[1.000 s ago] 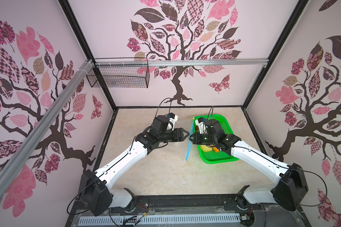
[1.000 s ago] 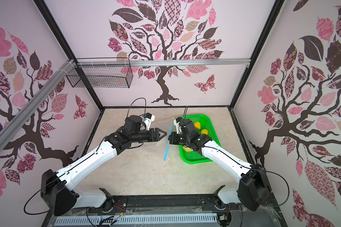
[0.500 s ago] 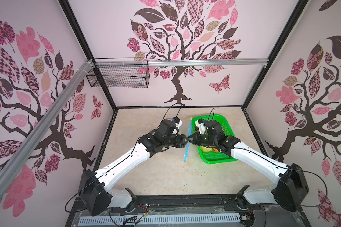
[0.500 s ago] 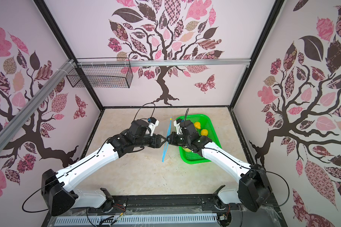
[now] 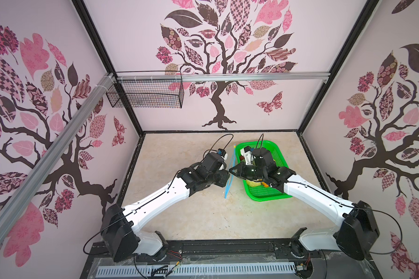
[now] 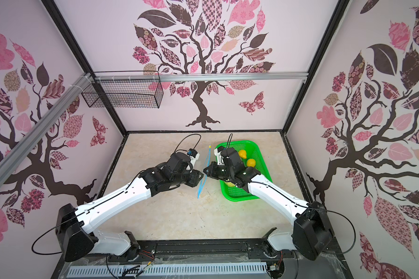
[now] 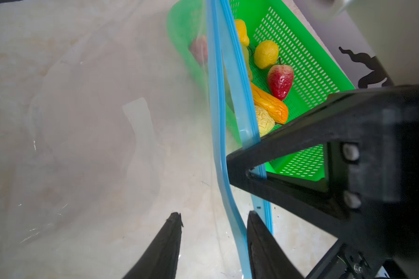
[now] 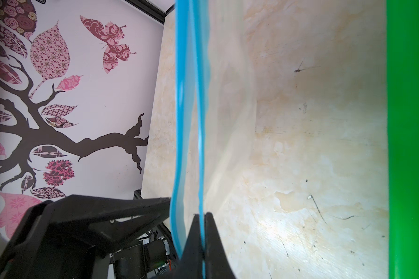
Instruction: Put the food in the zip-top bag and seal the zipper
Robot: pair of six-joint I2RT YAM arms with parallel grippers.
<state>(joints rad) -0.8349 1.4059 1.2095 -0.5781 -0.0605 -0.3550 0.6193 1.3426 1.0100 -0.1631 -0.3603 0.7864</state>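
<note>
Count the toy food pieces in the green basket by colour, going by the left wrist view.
Yellow pieces: 3
Red strawberries: 2, one blurred behind the bag
Orange carrot: 1
Total: 6 in plain sight; others may hide behind the blue zipper strip.

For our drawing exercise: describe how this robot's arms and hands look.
The left arm and right arm have smooth white shells between bulky black joints; thin black cables loop from wrists and bases. The left hand and right hand have black, tapering fingers.
</note>
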